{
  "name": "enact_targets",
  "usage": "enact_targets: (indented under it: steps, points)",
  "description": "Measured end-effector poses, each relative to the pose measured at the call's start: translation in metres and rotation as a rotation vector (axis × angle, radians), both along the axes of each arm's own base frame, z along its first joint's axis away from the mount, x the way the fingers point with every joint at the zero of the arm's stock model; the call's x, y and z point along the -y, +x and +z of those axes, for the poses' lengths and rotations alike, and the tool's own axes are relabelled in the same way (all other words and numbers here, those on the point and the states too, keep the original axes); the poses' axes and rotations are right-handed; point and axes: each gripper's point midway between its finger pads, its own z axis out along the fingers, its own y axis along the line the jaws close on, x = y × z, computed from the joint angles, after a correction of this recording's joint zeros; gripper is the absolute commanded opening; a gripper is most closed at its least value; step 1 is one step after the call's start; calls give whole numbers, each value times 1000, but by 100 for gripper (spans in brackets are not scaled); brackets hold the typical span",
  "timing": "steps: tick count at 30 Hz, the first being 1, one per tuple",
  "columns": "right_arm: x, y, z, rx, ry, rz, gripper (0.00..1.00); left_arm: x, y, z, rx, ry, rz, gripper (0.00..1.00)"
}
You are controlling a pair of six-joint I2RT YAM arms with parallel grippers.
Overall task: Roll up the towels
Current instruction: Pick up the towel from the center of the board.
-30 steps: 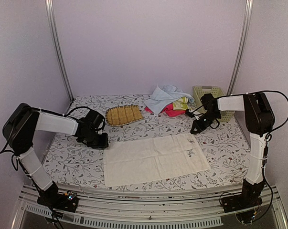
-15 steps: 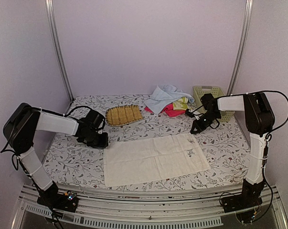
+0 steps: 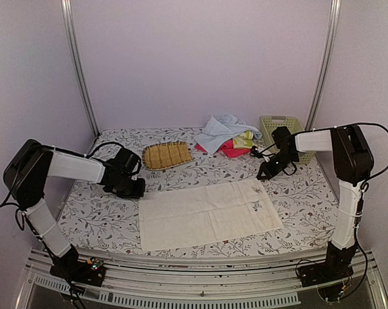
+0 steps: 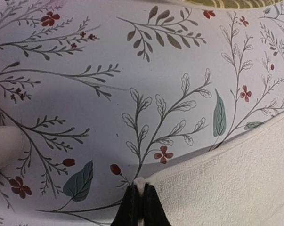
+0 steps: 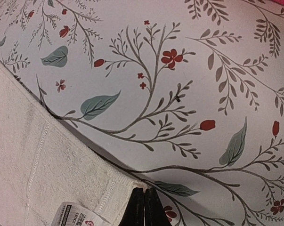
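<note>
From my seat, the only real container is the green basket [image 3: 285,127] at the far right of the table [image 3: 91,219]. The right arm [image 3: 316,138] crosses in front of it and I can't see inside. Just left of it is a loose heap: the blue towel [image 3: 217,130] on top, the pink towel [image 3: 229,150] underneath and the yellow-green towel [image 3: 245,138] on the basket side. Farther left, apart from the heap, lies the woven mat [image 3: 167,154].

The cream towel [image 3: 210,214] is spread flat in the near middle, with its long sides running left to right. There is bare floral table on both sides and between it and the mat. Its near edge lies close to the table's near edge. A printed label [image 5: 78,216] sits near its far right corner.

The left arm [image 3: 71,167] reaches in low from the left. The left gripper [image 4: 139,203] is down at the towel's far left corner, clamped tight, with a nub of cream cloth nipped between its tips. The right arm stretches leftward from its tall post and angles down. The right gripper [image 5: 145,203] sits at the far right corner, fingers pressed together right on the hem, and seems to pinch it.
</note>
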Motion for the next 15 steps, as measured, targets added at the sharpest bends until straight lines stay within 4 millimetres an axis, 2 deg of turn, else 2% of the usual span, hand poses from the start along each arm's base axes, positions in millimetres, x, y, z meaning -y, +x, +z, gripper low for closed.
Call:
enact_targets:
  steps: [4, 9, 15]
  points:
    - [0, 3, 16, 52, 15, -5, 2, 0, 0, 15, 37, -16, -1, 0]
    - [-3, 12, 39, 123, 42, -7, 2, 3, 5, 54, 140, -70, -3, 0]
    - [2, 16, 44, 144, 47, -15, 2, 6, 8, 84, 217, -112, -15, 0]
